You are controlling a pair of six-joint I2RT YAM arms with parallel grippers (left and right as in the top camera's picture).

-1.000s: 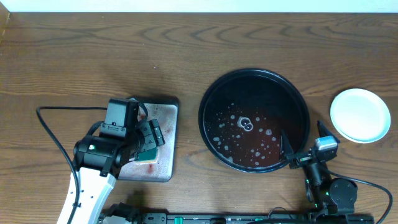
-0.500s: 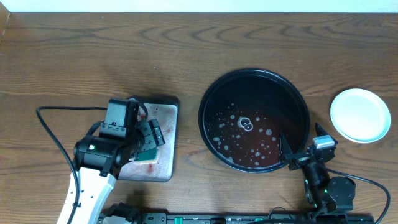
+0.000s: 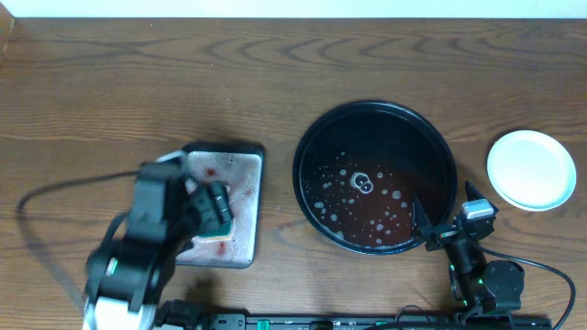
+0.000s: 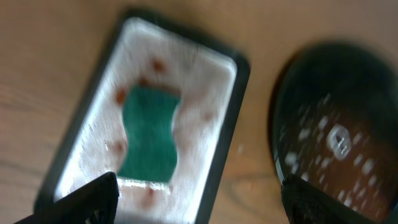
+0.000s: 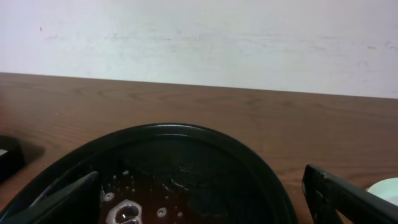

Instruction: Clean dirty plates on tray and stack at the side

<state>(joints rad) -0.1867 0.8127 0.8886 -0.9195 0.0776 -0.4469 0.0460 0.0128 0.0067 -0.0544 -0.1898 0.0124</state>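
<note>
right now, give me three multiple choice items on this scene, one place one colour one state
1. The sponge lies: A on bare wood; B in the small white tray; C in a bowl.
2. The sponge is: A yellow; B pink; C green.
3. The left pincer is: A open; B shut on the sponge; C shut on a plate.
Answers: 1 B, the tray's dark rim surrounds it; 2 C, the left wrist view shows green; 3 A, its fingers stand spread wide apart.

L arm (image 3: 147, 234): blk, white lower link | R arm (image 3: 486, 282): blk, grey block | fingers (image 4: 93, 198): blk
</note>
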